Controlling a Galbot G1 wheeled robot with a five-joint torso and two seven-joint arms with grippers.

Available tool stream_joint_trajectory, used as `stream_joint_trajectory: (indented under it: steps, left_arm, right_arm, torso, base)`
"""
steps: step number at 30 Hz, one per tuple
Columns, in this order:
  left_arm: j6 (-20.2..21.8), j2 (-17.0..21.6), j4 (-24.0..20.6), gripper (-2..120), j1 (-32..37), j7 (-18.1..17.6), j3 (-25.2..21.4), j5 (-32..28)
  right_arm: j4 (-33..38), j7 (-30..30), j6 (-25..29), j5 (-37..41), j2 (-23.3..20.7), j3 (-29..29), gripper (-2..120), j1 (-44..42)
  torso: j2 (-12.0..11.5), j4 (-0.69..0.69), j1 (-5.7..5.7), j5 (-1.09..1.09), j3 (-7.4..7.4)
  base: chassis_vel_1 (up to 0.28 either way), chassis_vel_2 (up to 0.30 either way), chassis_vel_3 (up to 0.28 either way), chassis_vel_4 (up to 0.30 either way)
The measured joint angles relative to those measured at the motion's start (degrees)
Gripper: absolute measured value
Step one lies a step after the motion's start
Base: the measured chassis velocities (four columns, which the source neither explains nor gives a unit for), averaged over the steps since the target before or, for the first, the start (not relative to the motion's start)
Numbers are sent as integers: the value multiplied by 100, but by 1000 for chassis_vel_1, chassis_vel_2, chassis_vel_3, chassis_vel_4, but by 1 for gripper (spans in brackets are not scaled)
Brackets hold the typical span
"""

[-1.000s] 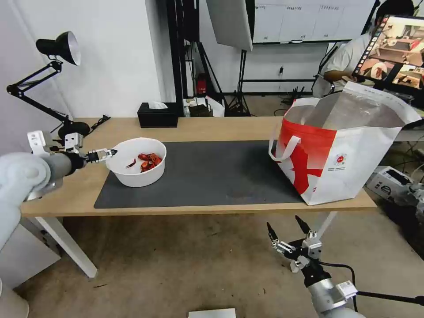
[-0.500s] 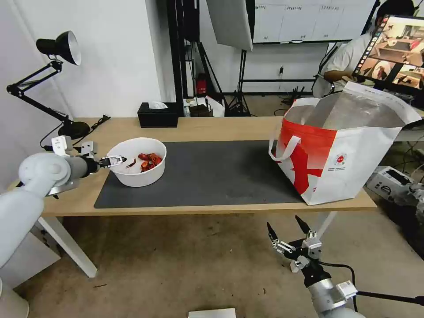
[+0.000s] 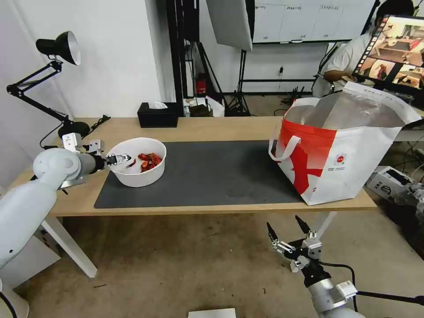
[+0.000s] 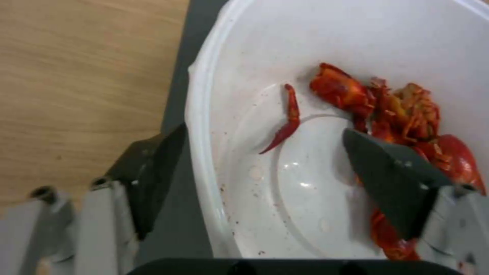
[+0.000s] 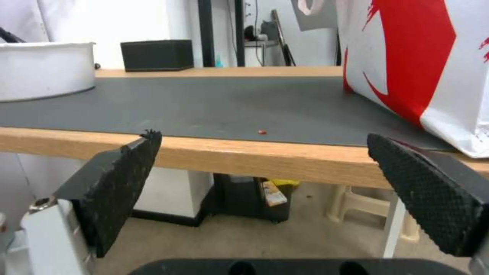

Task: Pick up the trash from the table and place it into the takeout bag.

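I have the left gripper [image 3: 125, 157] spread astride the bowl [image 3: 137, 162] rim at nine o'clock — pinching comes next, before carrying it to the takeout bag [image 3: 340, 145]; the right gripper [image 3: 287, 230] is held spread in front of the desk [image 3: 212, 126].

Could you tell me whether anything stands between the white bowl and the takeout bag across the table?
Nothing visible does. Between the bowl and the takeout bag lies bare grey mat. The left gripper straddles the bowl's rim, open; the right gripper is held in front of the table edge.

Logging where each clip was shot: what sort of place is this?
Probably a studio or lab set up for recording: a softbox and light stands behind the table, a whiteboard, a monitor.
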Motion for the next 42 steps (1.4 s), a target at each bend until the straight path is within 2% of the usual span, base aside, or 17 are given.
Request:
stream_joint_trajectory:
  steps: [5, 7, 9, 11, 13, 15, 16, 18, 20, 22, 35, 42]
  left_arm:
    - [-5, 5, 42, 65, -47, -73, 62, -32]
    - [-6, 16, 56, 53, -79, -123, 98, -68]
    - [-6, 24, 59, 49, -89, -136, 114, -86]
    - [-7, 38, 65, 37, -107, -144, 150, -109]
    - [-9, 39, 66, 33, -113, -148, 164, -115]
    - [-11, 38, 66, 24, -128, -152, 199, -132]
    - [-11, 38, 66, 24, -128, -152, 199, -132]
    - [-11, 34, 61, 13, -130, -153, 223, -138]
    - [-11, 33, 59, 9, -130, -153, 227, -142]
    - [-12, 24, 46, 0, -117, -152, 228, -144]
    - [-3, -6, -210, 0, 164, -100, -59, -185]
    - [-24, 40, -518, 0, 384, 144, -315, -29]
  right_arm:
    - [0, 0, 0, 0, 0, 0, 100, 0]
    - [0, 0, 0, 0, 0, 0, 100, 0]
    - [0, 0, 0, 0, 0, 0, 100, 0]
    - [0, 0, 0, 0, 0, 0, 100, 0]
    - [0, 0, 0, 0, 0, 0, 100, 0]
    - [0, 0, 0, 0, 0, 0, 100, 0]
    - [0, 0, 0, 0, 0, 0, 100, 0]
    - [0, 0, 0, 0, 0, 0, 100, 0]
    - [0, 0, 0, 0, 0, 0, 100, 0]
    - [0, 0, 0, 0, 0, 0, 100, 0]
    - [0, 0, 0, 0, 0, 0, 100, 0]
    - [0, 0, 0, 0, 0, 0, 100, 0]
  torso:
    - [0, 0, 0, 0, 0]
    - [0, 0, -1, 0, 0]
    - [0, 0, -1, 1, 0]
    - [0, 1, -1, 1, 0]
    - [0, 1, -1, 1, -1]
    - [0, 0, -1, 1, 0]
    - [0, 0, -1, 1, 0]
    - [0, 0, -1, 0, 0]
    - [0, 0, -1, 0, 0]
    - [0, 1, -1, 1, 0]
    - [0, 0, 0, -2, 0]
    - [0, 0, 0, 0, 0]
  base:
    - [0, 0, 0, 0]
    - [0, 0, 0, 0]
    - [0, 0, 0, 0]
    - [0, 0, 0, 0]
    - [0, 0, 0, 0]
    - [0, 0, 0, 0]
    - [0, 0, 0, 0]
    - [0, 0, 0, 0]
    - [0, 0, 0, 0]
    - [0, 0, 0, 0]
    - [0, 0, 0, 0]
    - [0, 0, 0, 0]
